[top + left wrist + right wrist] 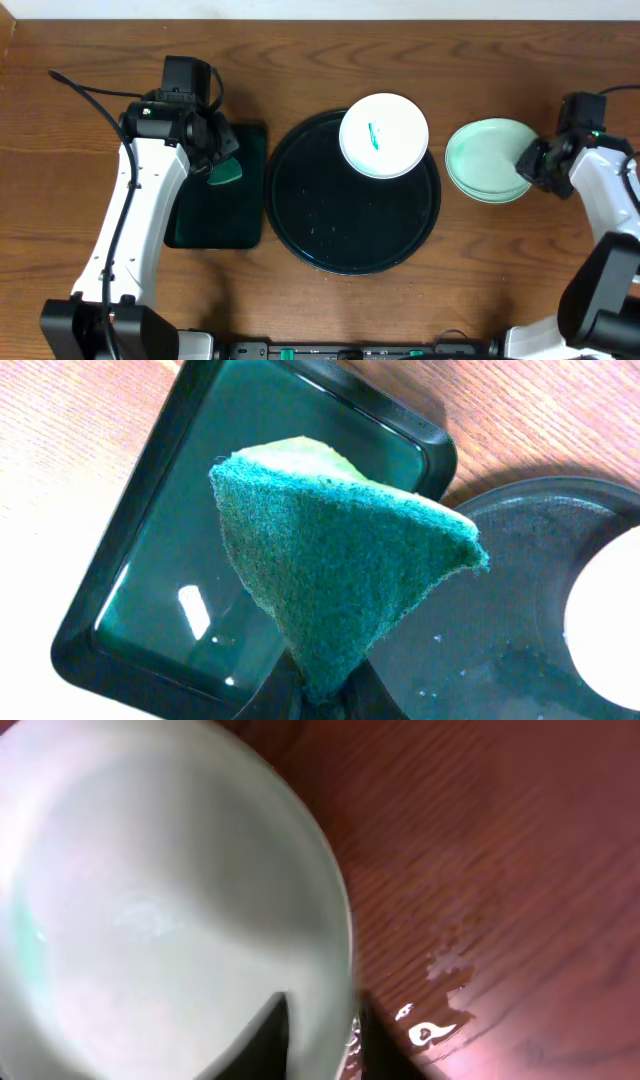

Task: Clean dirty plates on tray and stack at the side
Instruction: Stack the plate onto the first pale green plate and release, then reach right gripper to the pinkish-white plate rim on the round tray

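The round black tray (340, 215) lies mid-table. One white plate (384, 135) with a teal smear sits on its far right rim and shows at the edge of the left wrist view (615, 620). A stack of pale mint plates (485, 160) stands on the table right of the tray. My right gripper (528, 160) is at the stack's right edge, its fingers (322, 1020) either side of the top plate's (150, 900) rim. My left gripper (222, 160) is shut on a green sponge (340, 560) and holds it above the rectangular tray.
A small rectangular black tray (210, 220) with a wet bottom (150, 580) lies left of the round tray (500, 610). Water drops (440, 1020) lie on the wood beside the stack. A black cable (85, 90) runs along the far left.
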